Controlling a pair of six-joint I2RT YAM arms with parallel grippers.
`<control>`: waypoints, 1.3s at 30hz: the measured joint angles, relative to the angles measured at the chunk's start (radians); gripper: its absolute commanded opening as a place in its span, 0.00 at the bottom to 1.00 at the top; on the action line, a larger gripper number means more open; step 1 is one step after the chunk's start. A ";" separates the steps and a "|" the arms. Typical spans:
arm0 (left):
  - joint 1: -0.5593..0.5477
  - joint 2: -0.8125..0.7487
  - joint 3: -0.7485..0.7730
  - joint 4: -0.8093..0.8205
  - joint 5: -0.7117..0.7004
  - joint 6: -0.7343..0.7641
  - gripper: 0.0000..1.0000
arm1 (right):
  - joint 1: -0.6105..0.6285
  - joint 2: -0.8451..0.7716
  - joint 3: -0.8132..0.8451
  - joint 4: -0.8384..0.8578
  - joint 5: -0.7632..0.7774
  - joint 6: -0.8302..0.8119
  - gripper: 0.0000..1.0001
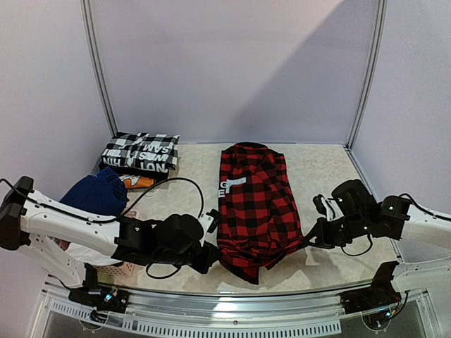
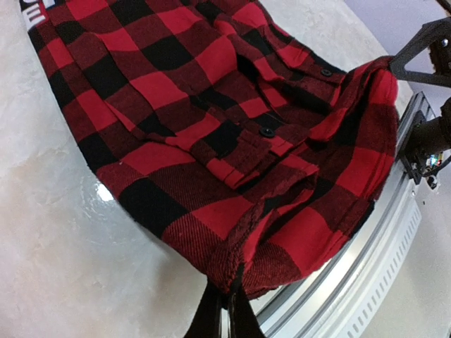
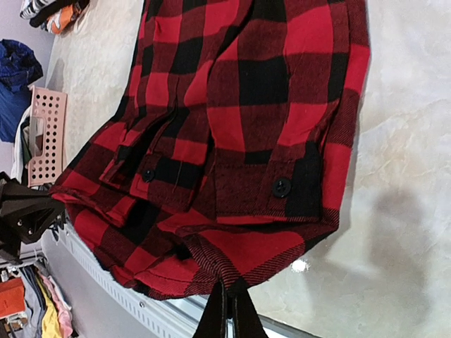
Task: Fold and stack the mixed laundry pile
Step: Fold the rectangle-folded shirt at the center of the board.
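Left pincer (image 2: 227, 301) and right pincer (image 3: 229, 294) each pinch a near hem corner of the shirt (image 1: 250, 204) — held apart, I judge, so the hem lifts evenly for a fold. It lies spread right of the basket (image 3: 46, 134); folded pieces (image 1: 141, 153) sit beyond the basket.

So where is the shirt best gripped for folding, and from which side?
Probably by its near edge, one corner per gripper, each coming low from its own side. The shirt lies lengthwise, collar far, and the near edge is a thick stitched fold that should pinch well. The left gripper and right gripper are shut on it there.
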 measured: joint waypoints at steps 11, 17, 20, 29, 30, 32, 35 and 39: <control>0.061 -0.018 0.106 -0.071 -0.056 0.059 0.00 | 0.001 0.043 0.071 0.042 0.146 0.003 0.00; 0.145 -0.011 0.177 -0.097 -0.046 0.089 0.00 | 0.000 0.152 0.182 0.067 0.236 -0.005 0.00; 0.185 -0.004 0.212 -0.103 -0.040 0.107 0.00 | -0.007 0.224 0.253 0.089 0.270 -0.020 0.00; 0.323 0.066 0.311 -0.120 0.016 0.154 0.00 | -0.092 0.397 0.417 0.130 0.330 -0.079 0.00; 0.336 0.076 0.321 -0.124 0.019 0.158 0.00 | -0.103 0.406 0.424 0.137 0.333 -0.085 0.00; 0.365 0.099 0.347 -0.131 0.034 0.166 0.00 | -0.129 0.426 0.440 0.148 0.338 -0.097 0.00; 0.414 0.147 0.402 -0.140 0.061 0.180 0.00 | -0.174 0.475 0.480 0.164 0.342 -0.119 0.00; 0.473 0.238 0.497 -0.154 0.104 0.198 0.00 | -0.222 0.537 0.522 0.190 0.338 -0.145 0.00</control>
